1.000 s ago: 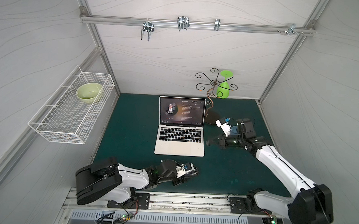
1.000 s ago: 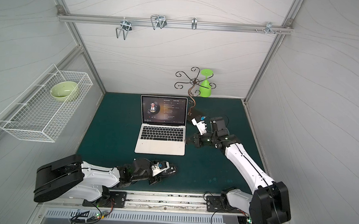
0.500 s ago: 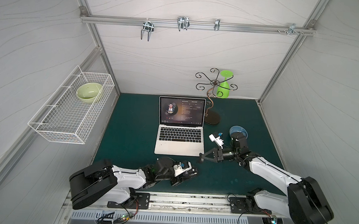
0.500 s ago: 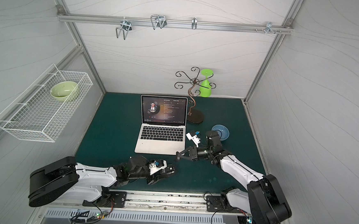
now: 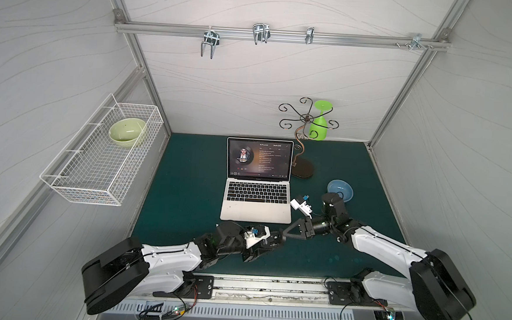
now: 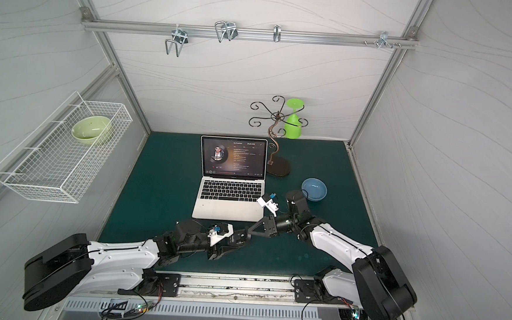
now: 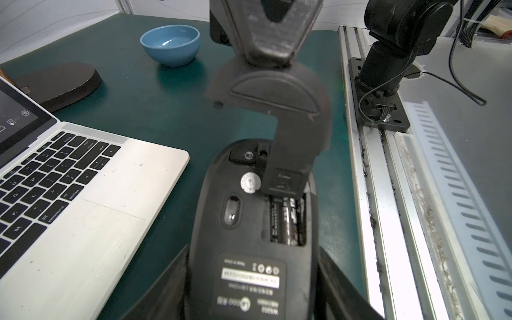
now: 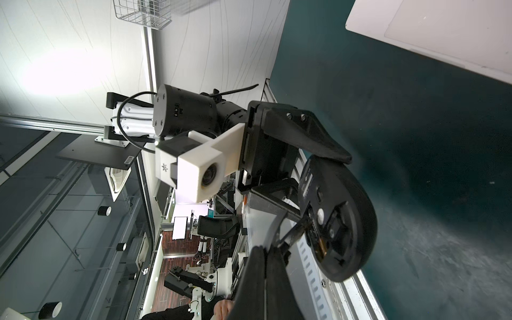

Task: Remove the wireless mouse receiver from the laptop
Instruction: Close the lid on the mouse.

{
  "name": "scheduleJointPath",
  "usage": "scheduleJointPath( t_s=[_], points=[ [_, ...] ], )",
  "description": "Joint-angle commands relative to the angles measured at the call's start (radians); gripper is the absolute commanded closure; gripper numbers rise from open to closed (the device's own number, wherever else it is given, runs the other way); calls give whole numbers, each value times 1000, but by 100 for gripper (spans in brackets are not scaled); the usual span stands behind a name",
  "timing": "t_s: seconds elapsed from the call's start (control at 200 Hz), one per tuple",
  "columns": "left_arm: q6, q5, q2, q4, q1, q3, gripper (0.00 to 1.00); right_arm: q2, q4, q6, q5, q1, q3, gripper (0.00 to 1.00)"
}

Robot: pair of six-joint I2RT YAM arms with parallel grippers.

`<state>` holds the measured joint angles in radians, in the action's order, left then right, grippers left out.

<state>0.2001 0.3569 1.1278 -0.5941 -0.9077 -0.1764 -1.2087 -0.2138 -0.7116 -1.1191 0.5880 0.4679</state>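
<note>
Laptop [image 5: 256, 208] stands open with its screen lit in the middle of the tabletop [image 5: 186, 178]; the wireless mouse receiver is too small to pick out along its edges in any view. Just in front of its near right corner, the left hand [image 7: 253, 249] is clamped on the sides of a belly-up black computer mouse [image 7: 243, 210] whose battery bay is open. The right hand [image 7: 267, 55] has its fingers pressed together on the battery cover [image 7: 279, 94], and the cover's far end sits at the bay's edge.
</note>
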Motion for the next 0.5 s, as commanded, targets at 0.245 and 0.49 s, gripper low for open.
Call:
scheduleJointPath(
  t_s=[0.245,0.49],
  points=[
    [-35,10,-33,-81,7,-5,100,-14,-56,-20,22,6,-35,100],
    [-42,8,-49,-102,13,0,100,-23,-124,-70,65,6,-75,100]
  ],
)
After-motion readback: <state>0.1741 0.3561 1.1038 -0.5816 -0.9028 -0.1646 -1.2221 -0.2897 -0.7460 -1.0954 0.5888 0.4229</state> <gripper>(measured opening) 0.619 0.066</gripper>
